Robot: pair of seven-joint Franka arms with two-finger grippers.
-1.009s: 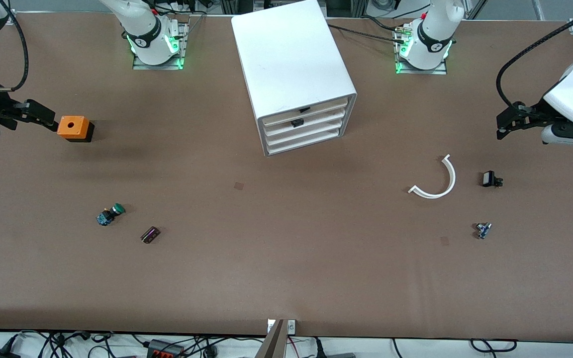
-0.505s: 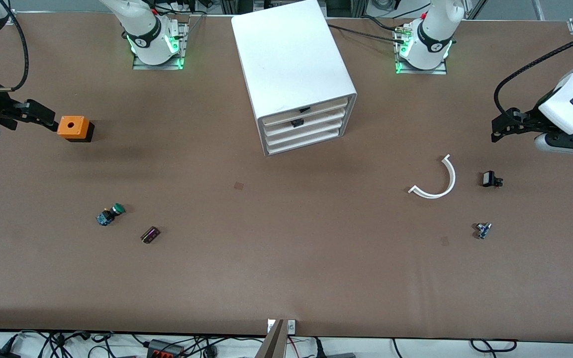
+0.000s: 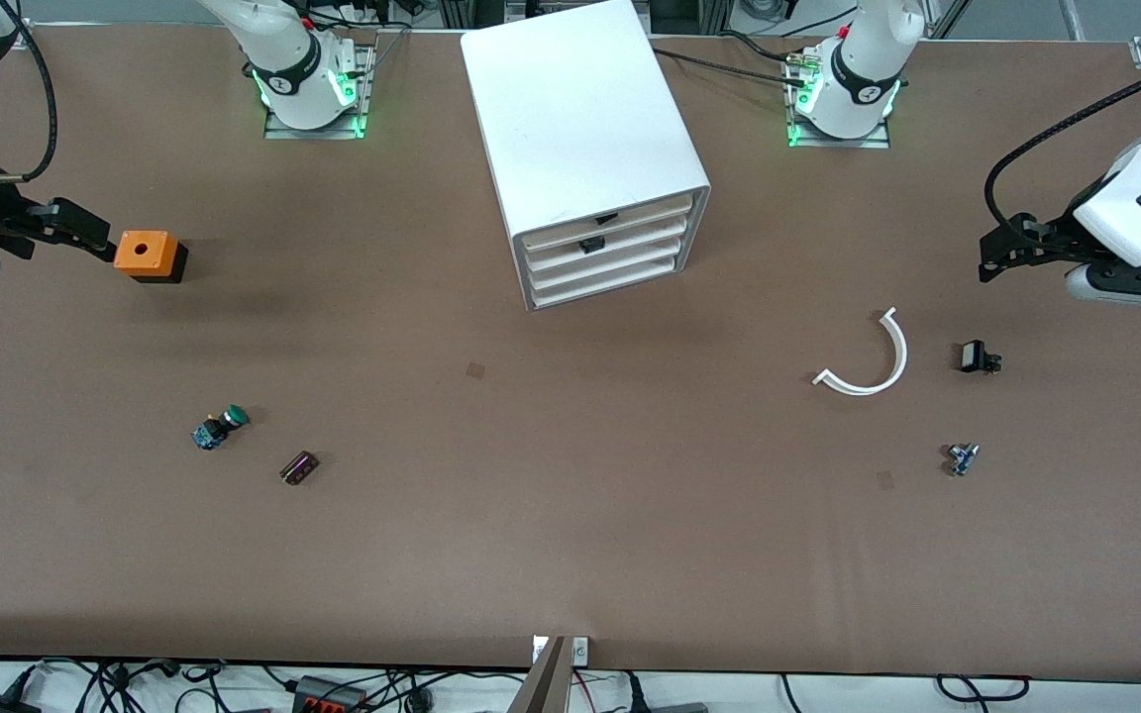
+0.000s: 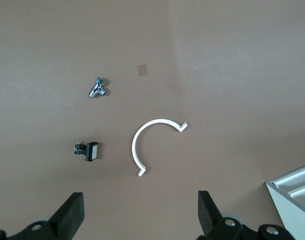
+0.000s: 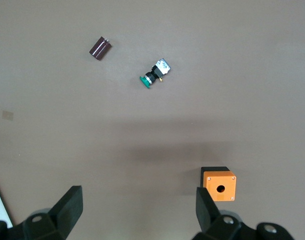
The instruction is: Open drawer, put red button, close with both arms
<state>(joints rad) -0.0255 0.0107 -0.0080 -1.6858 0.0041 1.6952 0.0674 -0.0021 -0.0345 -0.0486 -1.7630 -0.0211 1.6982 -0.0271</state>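
Observation:
The white cabinet (image 3: pixel 585 129) stands between the arm bases, all four drawer fronts shut. The drawer (image 3: pixel 635 238) is the second-highest front. No red button shows in any view; only a green-capped button (image 3: pixel 221 426) lies toward the right arm's end, and it also shows in the right wrist view (image 5: pixel 153 77). My left gripper (image 3: pixel 991 259) hangs open and empty over the table at the left arm's end (image 4: pixel 140 215). My right gripper (image 3: pixel 100 238) hangs open and empty beside the orange box (image 3: pixel 147 254), at the right arm's end (image 5: pixel 137 205).
A white curved strip (image 3: pixel 873 361), a small black part (image 3: pixel 975 356) and a small metal piece (image 3: pixel 962 458) lie below my left gripper. A dark brown block (image 3: pixel 299 467) lies next to the green button. The orange box (image 5: pixel 220 186) sits by one right fingertip.
The left arm has barely moved. The right arm and all objects have not moved.

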